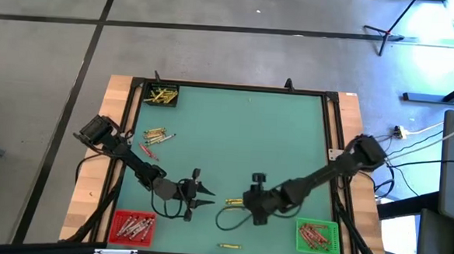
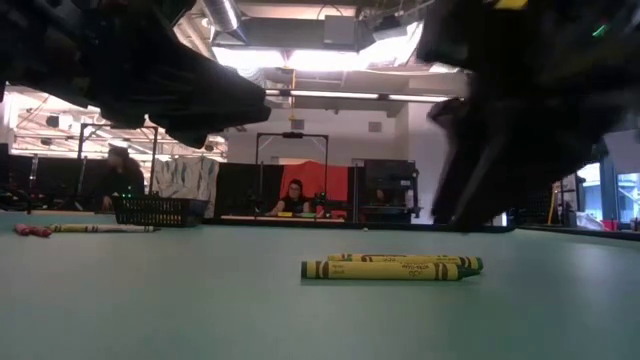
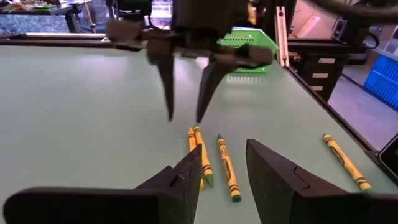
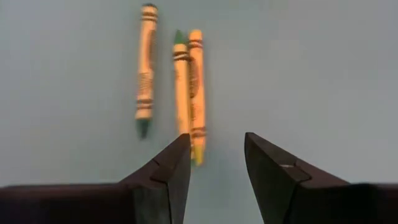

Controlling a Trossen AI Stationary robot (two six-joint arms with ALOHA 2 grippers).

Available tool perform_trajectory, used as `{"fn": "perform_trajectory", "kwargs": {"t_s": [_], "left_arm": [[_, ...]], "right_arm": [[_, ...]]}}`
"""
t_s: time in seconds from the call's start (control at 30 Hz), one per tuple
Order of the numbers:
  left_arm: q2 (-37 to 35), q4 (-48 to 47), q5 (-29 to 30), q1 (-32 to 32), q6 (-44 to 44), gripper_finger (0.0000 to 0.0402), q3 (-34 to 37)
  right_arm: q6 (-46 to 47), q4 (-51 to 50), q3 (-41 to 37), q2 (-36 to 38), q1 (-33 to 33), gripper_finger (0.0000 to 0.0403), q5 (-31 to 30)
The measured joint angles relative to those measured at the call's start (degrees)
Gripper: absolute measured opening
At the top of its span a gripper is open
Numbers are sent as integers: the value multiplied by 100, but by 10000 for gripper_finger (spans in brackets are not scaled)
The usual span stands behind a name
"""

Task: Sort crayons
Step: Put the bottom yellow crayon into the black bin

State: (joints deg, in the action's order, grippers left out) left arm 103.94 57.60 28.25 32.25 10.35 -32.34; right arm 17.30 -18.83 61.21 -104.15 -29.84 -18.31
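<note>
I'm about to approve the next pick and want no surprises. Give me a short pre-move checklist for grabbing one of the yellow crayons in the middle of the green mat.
1. Right gripper jaws open and empty: ok.
2. Left gripper jaws open and empty: ok.
3. Three yellow paper-wrapped crayons lying flat on the green mat ahead of the right gripper: ok.
4. Target crayon separated from its neighbours: not ok, two lie side by side touching; the third lies apart.
5. Grippers clear of each other: cannot tell, they face each other closely over the same crayons.
6. Green square bin reachable, near the right arm: ok.
</note>
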Motion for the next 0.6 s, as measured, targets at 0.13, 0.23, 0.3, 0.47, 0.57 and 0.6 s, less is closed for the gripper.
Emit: {"fn": "perform_trajectory", "kwargs": {"t_s": [0.13,0.23,0.3,0.47,0.57,0.6], "left_arm": [[0,-28,-1,0,0,109,0],[0,-30,0,0,0,109,0],[0,-40,-2,0,0,109,0],[0,-72,0,0,-26,109,0],[0,-122,2,-26,-31,109,0],[0,-149,10,-39,-31,109,2]], "right_arm": [[-419,534,1,-36,206,147,170],[-453,823,2,-37,340,147,547],[-429,1085,-28,-104,389,147,654],[-430,1792,-304,-332,450,147,639],[-423,2035,-397,-391,450,147,597],[-413,2068,-419,-427,450,147,542]]}}
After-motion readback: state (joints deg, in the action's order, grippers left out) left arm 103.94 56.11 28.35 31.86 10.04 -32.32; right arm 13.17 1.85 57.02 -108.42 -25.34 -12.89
